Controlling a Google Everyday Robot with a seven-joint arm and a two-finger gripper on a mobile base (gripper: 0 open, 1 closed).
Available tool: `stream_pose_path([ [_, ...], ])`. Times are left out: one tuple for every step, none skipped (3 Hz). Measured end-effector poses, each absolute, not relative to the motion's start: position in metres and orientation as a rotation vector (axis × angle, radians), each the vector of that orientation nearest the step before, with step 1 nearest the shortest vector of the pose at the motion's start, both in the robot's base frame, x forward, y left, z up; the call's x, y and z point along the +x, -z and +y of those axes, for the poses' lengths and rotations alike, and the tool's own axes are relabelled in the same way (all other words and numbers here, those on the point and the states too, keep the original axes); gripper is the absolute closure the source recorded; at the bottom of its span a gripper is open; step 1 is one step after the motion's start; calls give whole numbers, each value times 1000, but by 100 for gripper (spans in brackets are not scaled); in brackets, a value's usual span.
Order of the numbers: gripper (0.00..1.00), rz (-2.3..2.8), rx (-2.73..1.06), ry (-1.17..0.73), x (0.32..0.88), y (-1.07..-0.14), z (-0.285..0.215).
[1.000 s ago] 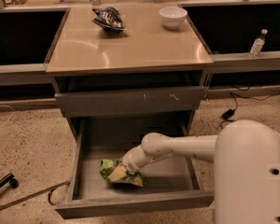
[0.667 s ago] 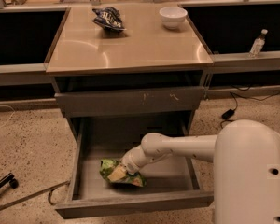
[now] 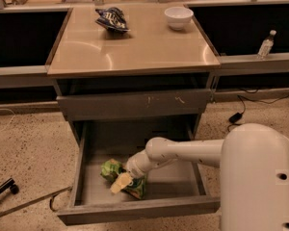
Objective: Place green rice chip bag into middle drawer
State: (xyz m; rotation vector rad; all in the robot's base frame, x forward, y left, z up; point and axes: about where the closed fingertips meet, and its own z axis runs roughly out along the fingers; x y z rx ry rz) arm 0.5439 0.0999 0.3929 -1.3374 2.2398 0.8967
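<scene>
Claw (image 3: 119,183) is down inside the middle drawer (image 3: 135,210), sitting right on the green rice chip bag (image 3: 110,169). Arm (image 3: 183,150) reaches in from the right, over the drawer's side wall.

Change over the last second: bag shifted slightly. Arm pose and claw position match, with no lift and no retreat. Reads as the bottom of the placement.

Bag looks to be resting on the drawer floor, left of centre and toward the front panel. Green shows on both sides of the claw, which covers its middle. Can't tell whether the claw is clamped on the bag or has let it go, since the contact is hidden from where I stand.

Meaning for the task: bag is in the right compartment, so the put-in part looks done. What's left, by my read, is a clean pull-out. Risk is the bag dragging up with the claw on exit.

Untouched: scratched drawer front (image 3: 135,104) above is closed. The dark blue snack bag (image 3: 111,19) and white bowl (image 3: 178,17) are on the bench (image 3: 135,47), well apart.
</scene>
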Motion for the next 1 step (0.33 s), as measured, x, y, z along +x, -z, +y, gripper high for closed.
stream_pose_path([
  [0,2240,-1337,-897,544,-393,100],
])
